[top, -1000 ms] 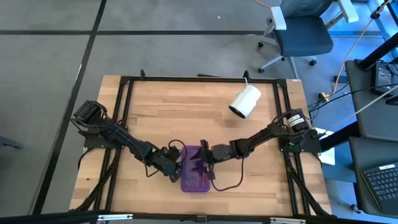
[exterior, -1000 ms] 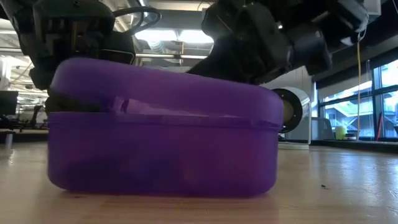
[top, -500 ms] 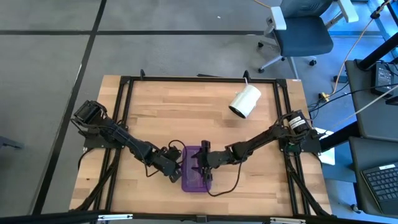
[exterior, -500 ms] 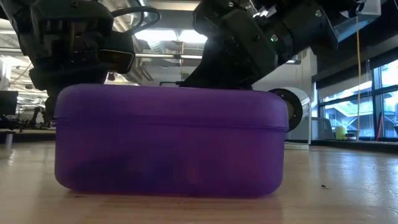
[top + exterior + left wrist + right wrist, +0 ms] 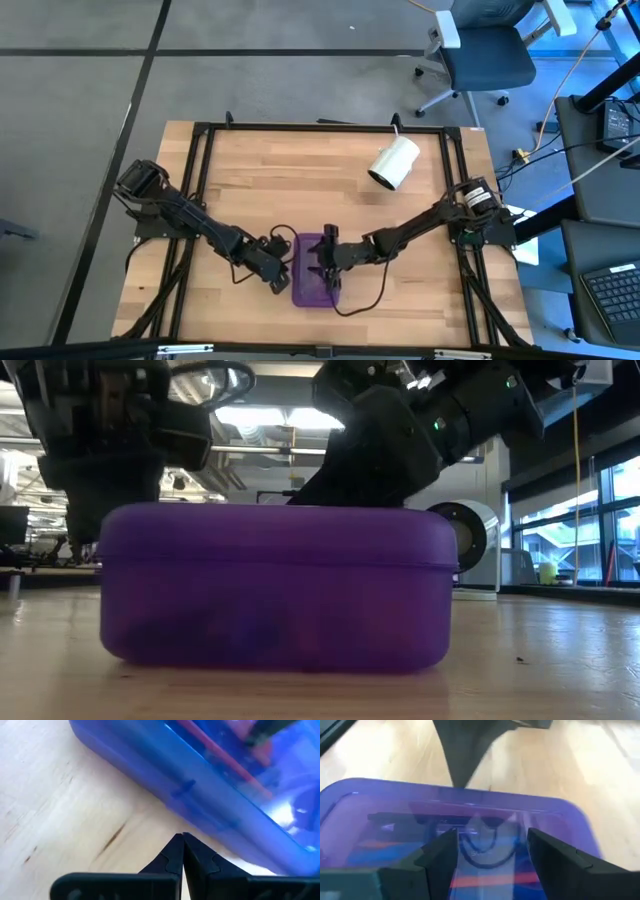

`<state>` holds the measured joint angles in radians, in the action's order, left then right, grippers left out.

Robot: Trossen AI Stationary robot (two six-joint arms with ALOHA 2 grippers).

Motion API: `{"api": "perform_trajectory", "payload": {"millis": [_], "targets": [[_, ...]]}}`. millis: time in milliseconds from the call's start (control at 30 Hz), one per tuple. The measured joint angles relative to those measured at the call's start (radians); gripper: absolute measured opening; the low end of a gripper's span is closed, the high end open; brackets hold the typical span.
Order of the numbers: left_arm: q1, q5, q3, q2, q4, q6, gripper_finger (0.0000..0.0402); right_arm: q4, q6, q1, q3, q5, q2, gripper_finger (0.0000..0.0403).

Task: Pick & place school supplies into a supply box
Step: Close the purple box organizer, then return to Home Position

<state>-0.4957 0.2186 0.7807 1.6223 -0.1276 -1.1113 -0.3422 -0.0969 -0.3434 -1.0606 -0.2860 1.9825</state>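
supply box (image 5: 275, 585) shut, contents (image 5: 470, 880) seemingly pens

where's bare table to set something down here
Bare wood runs along the far edge left of the white roll, and in the near-right corner. It is crowded near-centre: the purple box sits between the left gripper and right gripper.

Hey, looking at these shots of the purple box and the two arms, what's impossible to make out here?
- Supplies inside the supply box: the low view's tinted wall shows only dim smudges; both wrist views show blurred coloured streaks through the lid, so no count.
- Latch engaged or not: no view shows it.
- Whether the right gripper touches the lid: contact is unclear.
- Left gripper: shut beside the box; contact is unclear.
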Motion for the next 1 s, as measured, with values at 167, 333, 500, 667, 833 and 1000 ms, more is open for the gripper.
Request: {"api": "perform_trajectory", "payload": {"millis": [167, 333, 500, 667, 833, 1000], "targets": [[-0.001, -0.009, 0.0, -0.113, -0.097, 0.014, 0.0002, 0.021, 0.017, -0.006, 0.001, -0.001, -0.097, 0.0242], [-0.024, 0.062, 0.0, -0.288, -0.182, 0.173, 0.0003, 0.209, 0.028, -0.038, 0.002, 0.019, -0.255, 0.0242], [-0.099, 0.189, -0.035, -0.442, -0.023, 0.683, 0.0003, 0.321, -0.01, -0.077, 0.138, 0.099, -0.469, 0.0242], [-0.079, 0.174, -0.122, -0.607, 0.084, 0.888, 0.0003, 0.132, -0.107, -0.131, 0.4, 0.096, -0.681, 0.0242], [-0.023, 0.167, -0.247, -0.782, 0.108, 0.893, 0.0002, 0.092, -0.092, -0.15, 0.576, -0.083, -0.88, 0.0242], [0.061, 0.143, -0.359, -0.952, 0.108, 0.912, 0.0002, 0.026, -0.159, -0.151, 0.712, -0.049, -1.029, 0.0242]]}}
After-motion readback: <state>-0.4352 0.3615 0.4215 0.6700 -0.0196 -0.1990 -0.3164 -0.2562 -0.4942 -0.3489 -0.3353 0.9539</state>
